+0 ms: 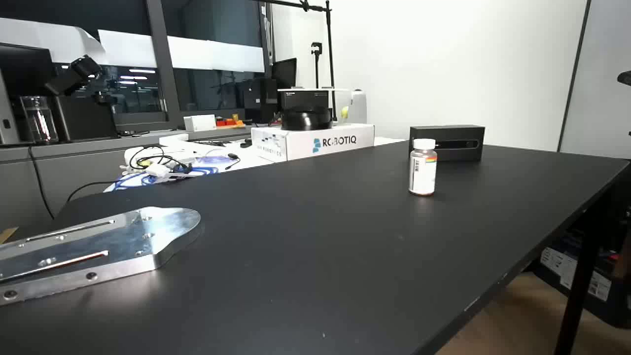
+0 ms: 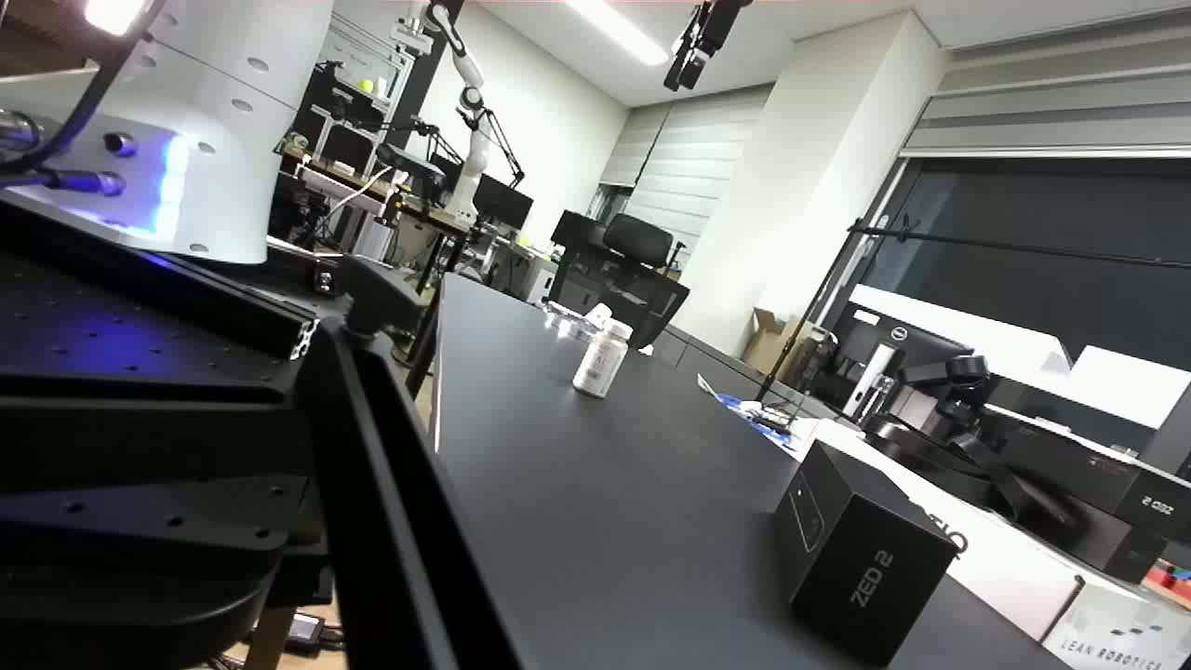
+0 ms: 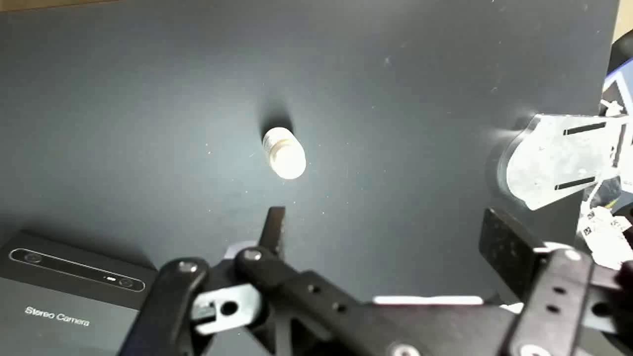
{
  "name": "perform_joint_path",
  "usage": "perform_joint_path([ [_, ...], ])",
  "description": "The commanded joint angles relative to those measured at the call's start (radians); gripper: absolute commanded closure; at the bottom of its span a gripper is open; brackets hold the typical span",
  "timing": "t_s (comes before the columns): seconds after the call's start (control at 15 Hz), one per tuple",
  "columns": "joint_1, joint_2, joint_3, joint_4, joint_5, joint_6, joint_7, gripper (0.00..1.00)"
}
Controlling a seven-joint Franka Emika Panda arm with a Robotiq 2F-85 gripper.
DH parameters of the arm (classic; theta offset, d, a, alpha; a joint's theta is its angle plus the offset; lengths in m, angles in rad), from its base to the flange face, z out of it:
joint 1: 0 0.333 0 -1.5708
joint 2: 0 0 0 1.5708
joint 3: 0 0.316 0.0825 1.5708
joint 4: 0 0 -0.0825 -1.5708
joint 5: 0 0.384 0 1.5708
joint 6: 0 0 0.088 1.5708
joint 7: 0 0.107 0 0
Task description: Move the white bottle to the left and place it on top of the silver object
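Observation:
The white bottle (image 1: 423,172) stands upright on the black table, and it also shows in an exterior view (image 2: 602,361) and in the wrist view (image 3: 286,154). The silver object (image 1: 116,244) is a flat slotted metal plate lying at the table's far side from the black box. It shows small behind the bottle in an exterior view (image 2: 566,322) and at the right of the wrist view (image 3: 549,160). My gripper (image 3: 383,212) is open and empty, its fingers wide apart, above the table. The bottle lies beyond the left finger in the wrist view. The gripper also shows high up in an exterior view (image 2: 687,79).
A black camera box (image 1: 446,143) stands near the bottle, and it shows at the lower left of the wrist view (image 3: 64,296). A white Robotiq box (image 1: 330,140) and tangled cables (image 1: 165,170) lie beside the table. The table edge (image 1: 498,288) runs along one side.

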Motion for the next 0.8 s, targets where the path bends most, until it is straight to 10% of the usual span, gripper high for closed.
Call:
perform_joint_path([
  [0.0,-0.009,0.001,0.007,0.002,0.004,-0.001,-0.004,0.00],
  [0.73,-0.020,0.064,0.029,0.006,-0.024,0.090,0.011,0.00],
])
